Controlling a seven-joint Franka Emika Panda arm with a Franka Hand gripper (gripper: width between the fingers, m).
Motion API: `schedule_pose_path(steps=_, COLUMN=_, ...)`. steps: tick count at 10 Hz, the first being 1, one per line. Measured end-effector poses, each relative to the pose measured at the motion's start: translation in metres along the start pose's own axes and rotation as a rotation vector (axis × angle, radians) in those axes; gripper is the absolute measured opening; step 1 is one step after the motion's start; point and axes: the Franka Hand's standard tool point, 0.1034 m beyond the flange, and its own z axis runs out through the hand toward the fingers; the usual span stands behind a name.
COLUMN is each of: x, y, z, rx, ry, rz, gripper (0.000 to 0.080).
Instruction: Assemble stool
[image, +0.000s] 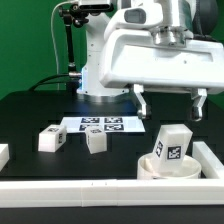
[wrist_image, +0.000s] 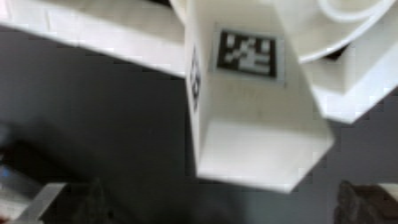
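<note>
The round white seat (image: 150, 170) lies at the exterior view's lower right, by the rails. One blocky white leg (image: 172, 143) with a square tag stands tilted on it. Two more legs (image: 52, 139) (image: 95, 141) lie loose on the black table to the exterior view's left. My gripper (image: 170, 102) hangs open just above the standing leg, with one finger on each side and nothing held. In the wrist view the leg (wrist_image: 258, 120) fills the middle and its tag faces the camera. The seat's rim (wrist_image: 352, 22) curves behind it, and the gripper (wrist_image: 205, 208) is apart from the leg's near end.
The marker board (image: 100, 125) lies flat behind the loose legs. White rails run along the front (image: 90, 188) and the exterior view's right edge (image: 212, 155) of the table. A small white piece (image: 3, 154) sits at the left edge. The robot base (image: 100, 70) stands behind.
</note>
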Motion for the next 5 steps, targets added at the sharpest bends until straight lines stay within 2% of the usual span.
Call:
schedule_pose_path(steps=2, x=-0.008, y=-0.01, z=0.002, rx=0.053, ry=-0.2, rz=0.026, gripper=0.0649)
schedule_pose_path(steps=5, x=-0.009, y=-0.016, z=-0.001, rx=0.093, ry=-0.388, rz=0.04, gripper=0.0649)
